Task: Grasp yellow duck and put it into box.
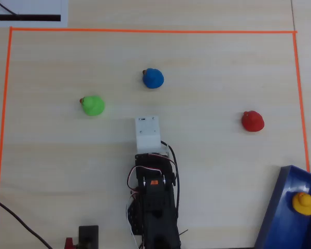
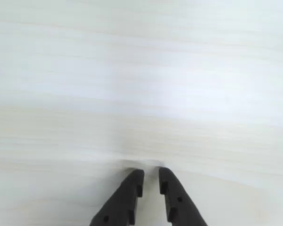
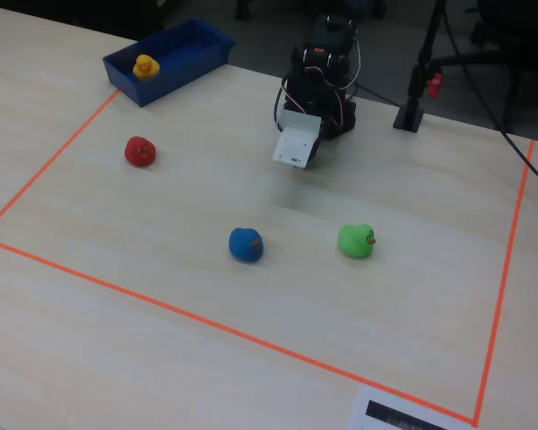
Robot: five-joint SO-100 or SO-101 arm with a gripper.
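Observation:
The yellow duck (image 1: 303, 203) (image 3: 144, 66) lies inside the blue box (image 1: 280, 207) (image 3: 193, 45), which stands at the lower right corner of the overhead view. My gripper (image 2: 151, 173) hangs over bare table with a narrow gap between its black fingertips (image 2: 136, 178) and nothing in it. The arm (image 1: 154, 202) (image 3: 327, 63) is folded back near its base at the bottom middle of the overhead view, far left of the box. Its white wrist housing (image 1: 147, 133) (image 3: 296, 143) hides the fingers in the overhead and fixed views.
A green duck (image 1: 93, 105) (image 3: 356, 241), a blue duck (image 1: 153, 78) (image 3: 246, 245) and a red duck (image 1: 253, 121) (image 3: 140, 150) sit on the wooden table inside an orange tape rectangle (image 1: 145, 31). Cables and a black stand (image 3: 412, 112) are beside the arm's base.

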